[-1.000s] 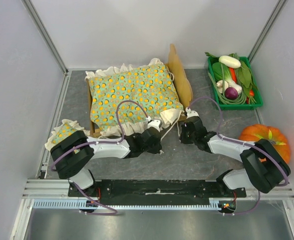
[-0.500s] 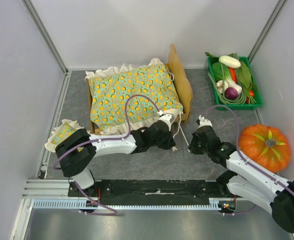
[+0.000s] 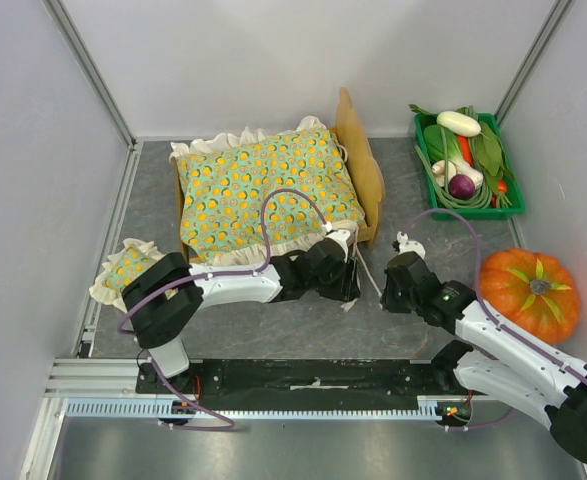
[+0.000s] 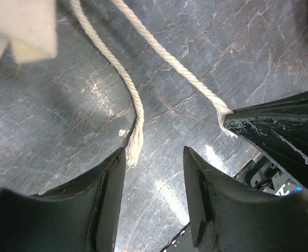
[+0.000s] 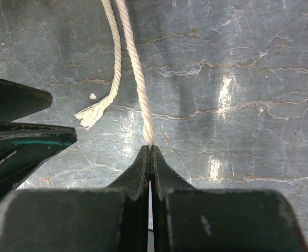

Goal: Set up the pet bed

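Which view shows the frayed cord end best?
Left wrist: the frayed cord end lies sharp, near centre, beside the open left end effector. Right wrist shows it too, off to the left. Top external barely resolves it.

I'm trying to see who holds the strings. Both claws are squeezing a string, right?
Not both. The right gripper is squeezing a string, but the left wrist view shows the left gripper open, with the frayed string end lying loose.

Left gripper (image 4: 154, 157) gapes open, arm stretched rightward; right gripper (image 5: 150, 149) is pinched closed on a cord (image 5: 135, 79).
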`<state>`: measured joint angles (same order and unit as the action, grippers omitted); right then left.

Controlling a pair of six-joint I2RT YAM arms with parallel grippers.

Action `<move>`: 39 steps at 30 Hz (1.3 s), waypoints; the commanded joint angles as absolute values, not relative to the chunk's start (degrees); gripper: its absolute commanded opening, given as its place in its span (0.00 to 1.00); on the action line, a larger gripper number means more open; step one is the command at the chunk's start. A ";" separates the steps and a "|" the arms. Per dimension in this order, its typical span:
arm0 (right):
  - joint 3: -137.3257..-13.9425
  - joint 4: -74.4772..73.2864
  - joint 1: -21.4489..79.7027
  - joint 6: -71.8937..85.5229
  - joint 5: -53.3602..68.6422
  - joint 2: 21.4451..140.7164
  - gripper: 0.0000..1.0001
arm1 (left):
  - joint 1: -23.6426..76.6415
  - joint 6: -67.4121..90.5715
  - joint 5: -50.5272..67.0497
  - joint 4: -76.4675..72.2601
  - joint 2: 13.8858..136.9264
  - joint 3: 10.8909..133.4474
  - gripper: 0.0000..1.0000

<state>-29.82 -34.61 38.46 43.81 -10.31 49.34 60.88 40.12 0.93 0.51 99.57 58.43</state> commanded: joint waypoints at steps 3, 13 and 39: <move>-31.29 -29.71 38.67 43.15 -8.44 48.52 0.00 | 60.91 44.20 -0.35 2.11 94.83 59.06 0.57; -27.07 -26.72 38.67 44.56 -2.90 42.45 0.00 | 60.73 55.28 7.56 -10.71 101.86 59.68 0.58; -24.08 -24.26 38.76 45.88 -0.09 38.49 0.00 | 60.21 69.08 9.14 -27.77 106.26 52.56 0.22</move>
<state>-24.29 -26.48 38.48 45.47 -0.75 38.83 60.25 67.13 7.94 -24.43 105.41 51.90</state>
